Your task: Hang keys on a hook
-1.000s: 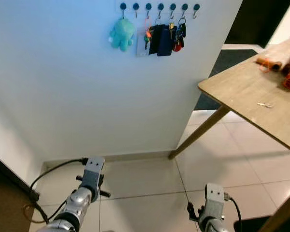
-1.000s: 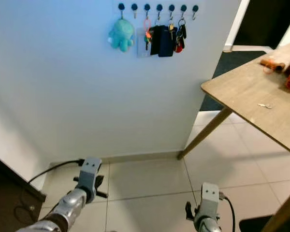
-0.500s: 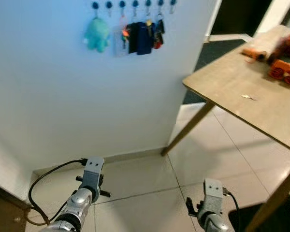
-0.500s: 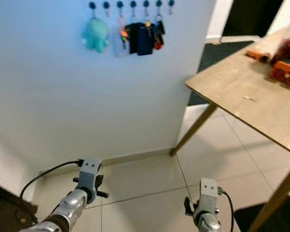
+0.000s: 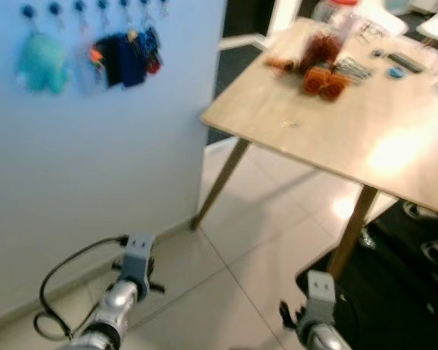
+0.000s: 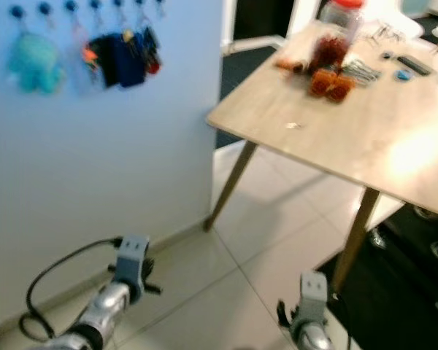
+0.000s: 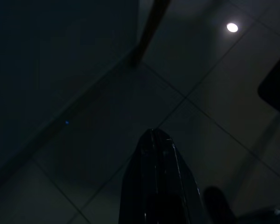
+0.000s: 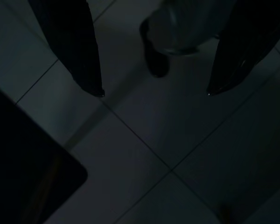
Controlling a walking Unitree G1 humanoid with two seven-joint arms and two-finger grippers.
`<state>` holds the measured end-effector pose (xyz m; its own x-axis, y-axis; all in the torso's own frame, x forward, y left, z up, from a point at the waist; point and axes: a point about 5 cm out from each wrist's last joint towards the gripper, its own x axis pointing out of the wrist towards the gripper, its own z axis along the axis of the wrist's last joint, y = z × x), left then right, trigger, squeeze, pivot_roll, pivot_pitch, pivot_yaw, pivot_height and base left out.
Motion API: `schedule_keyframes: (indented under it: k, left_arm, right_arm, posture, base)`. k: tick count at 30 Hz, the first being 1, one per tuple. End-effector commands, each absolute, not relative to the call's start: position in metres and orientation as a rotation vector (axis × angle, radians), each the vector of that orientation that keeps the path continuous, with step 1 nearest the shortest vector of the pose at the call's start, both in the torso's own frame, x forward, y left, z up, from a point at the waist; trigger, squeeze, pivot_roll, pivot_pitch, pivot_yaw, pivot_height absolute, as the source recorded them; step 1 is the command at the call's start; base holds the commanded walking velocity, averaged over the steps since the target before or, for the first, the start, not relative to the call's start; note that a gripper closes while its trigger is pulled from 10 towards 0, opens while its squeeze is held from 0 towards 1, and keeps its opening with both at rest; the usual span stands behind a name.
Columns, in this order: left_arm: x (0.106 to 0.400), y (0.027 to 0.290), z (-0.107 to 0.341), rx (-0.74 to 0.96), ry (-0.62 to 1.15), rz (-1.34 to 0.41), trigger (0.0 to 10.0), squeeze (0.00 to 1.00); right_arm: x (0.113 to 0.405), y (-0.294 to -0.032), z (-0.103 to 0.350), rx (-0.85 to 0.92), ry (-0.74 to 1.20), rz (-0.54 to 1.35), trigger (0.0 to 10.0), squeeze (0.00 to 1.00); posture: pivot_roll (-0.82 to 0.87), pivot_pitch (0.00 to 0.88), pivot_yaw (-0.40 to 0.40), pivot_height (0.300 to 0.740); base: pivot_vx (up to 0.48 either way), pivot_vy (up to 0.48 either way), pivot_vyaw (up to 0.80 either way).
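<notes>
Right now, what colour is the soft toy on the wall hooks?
Teal, clearest in the right eye view: soft toy.

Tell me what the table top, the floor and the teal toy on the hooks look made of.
Table top: pale wood or wood-look laminate, matte, faint grain. Floor: glossy light tiles, with grout lines and reflections. Teal toy: seemingly soft plush, though blurred.

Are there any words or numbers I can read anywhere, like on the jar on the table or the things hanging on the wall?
No text can be read anywhere in these pictures.
Jar on the wooden table: blurred, nothing readable on it.
Key fobs and dark tags hanging on the wall hooks: too blurred to read.
Teal plush toy on a hook: no writing visible.
Small things at the far end of the table: too small and blurred to read.
</notes>
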<state>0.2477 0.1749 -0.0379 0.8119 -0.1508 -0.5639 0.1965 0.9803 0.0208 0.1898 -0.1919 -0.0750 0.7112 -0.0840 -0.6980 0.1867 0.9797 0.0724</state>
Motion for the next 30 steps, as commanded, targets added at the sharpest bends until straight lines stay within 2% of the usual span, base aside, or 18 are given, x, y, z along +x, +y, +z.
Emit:
schedule_keyframes:
  k: [1, 27, 30]
  left_arm:
    - [0.2468, 0.1725, -0.0384, 0.071, 0.589, -0.194, 10.0, 0.0]
    - [0.2506, 0.1721, -0.0355, 0.04, 0.57, -0.169, 10.0, 0.0]
    - [0.2516, 0.172, -0.0349, 0.035, 0.568, -0.165, 10.0, 0.0]
  right_arm:
    - [0.1848, -0.1967, -0.0768, 0.127, 0.778, -0.158, 10.0, 0.0]
    - [0.1923, -0.1906, -0.0737, 0.088, 0.764, -0.093, 10.0, 0.0]
    - [0.1944, -0.1896, -0.0727, 0.074, 0.76, -0.08, 10.0, 0.0]
  posture:
    - [0.05, 0.013, -0.007, 0.74]
    - [0.05, 0.002, -0.011, 0.74]
    - [0.05, 0.003, -0.011, 0.74]
  base:
    - [0.0, 0.0, -0.8]
    - [0.0, 0.0, -0.8]
    - [0.0, 0.0, 0.0]
